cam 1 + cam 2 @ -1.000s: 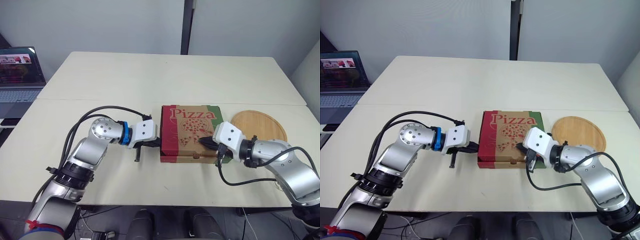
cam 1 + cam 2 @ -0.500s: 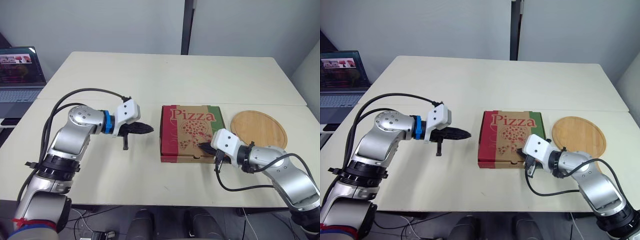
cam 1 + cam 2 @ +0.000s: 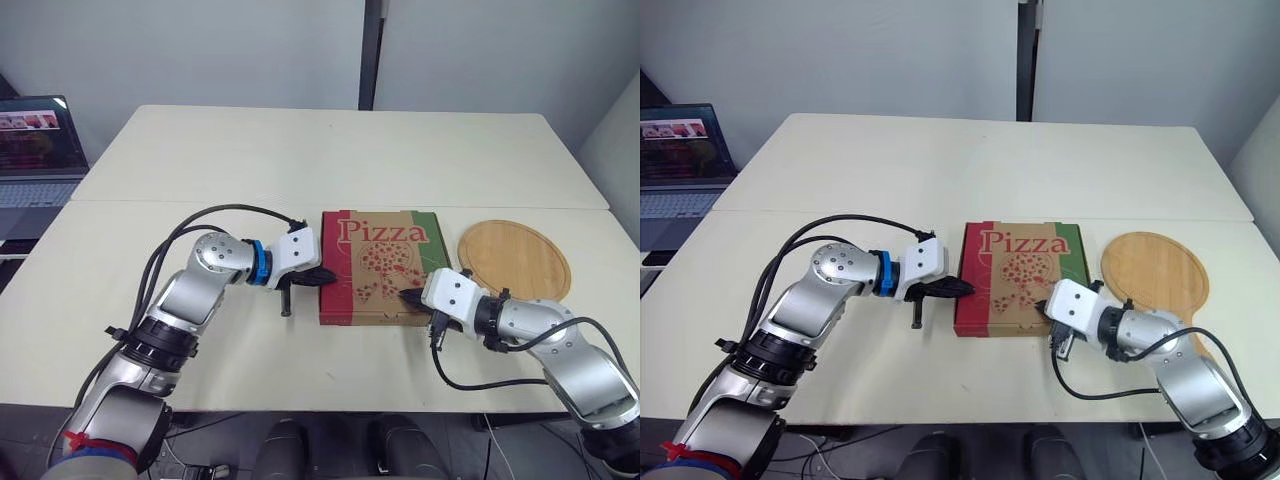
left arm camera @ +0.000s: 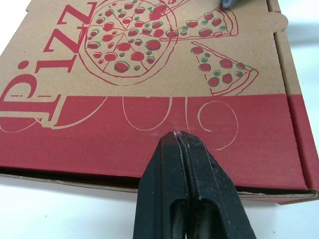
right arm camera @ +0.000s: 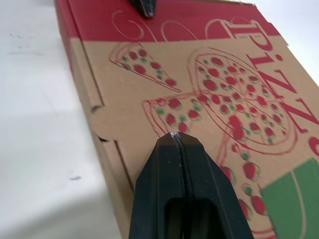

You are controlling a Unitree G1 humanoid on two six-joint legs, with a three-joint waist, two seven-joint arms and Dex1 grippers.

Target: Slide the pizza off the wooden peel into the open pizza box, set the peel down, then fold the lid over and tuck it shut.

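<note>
The pizza box (image 3: 380, 265) lies closed on the table, its printed "Pizza" lid (image 4: 149, 64) facing up. My left gripper (image 3: 328, 276) is shut with nothing held, its tip resting on the red strip at the box's left edge. My right gripper (image 3: 410, 297) is also shut and bare, its tip over the lid near the box's front right corner. In the right wrist view the lid's front tab (image 5: 102, 124) sits beside the right fingertips (image 5: 177, 144). The round wooden peel (image 3: 514, 259) lies flat and bare to the right of the box.
A laptop (image 3: 35, 150) stands open at the table's far left edge. A seam (image 3: 180, 202) runs across the table behind the box. Cables loop from both wrists over the near part of the table.
My left gripper had swung away to the left half a second ago and has come back to the box's left edge. My right gripper has barely shifted at the front right corner.
</note>
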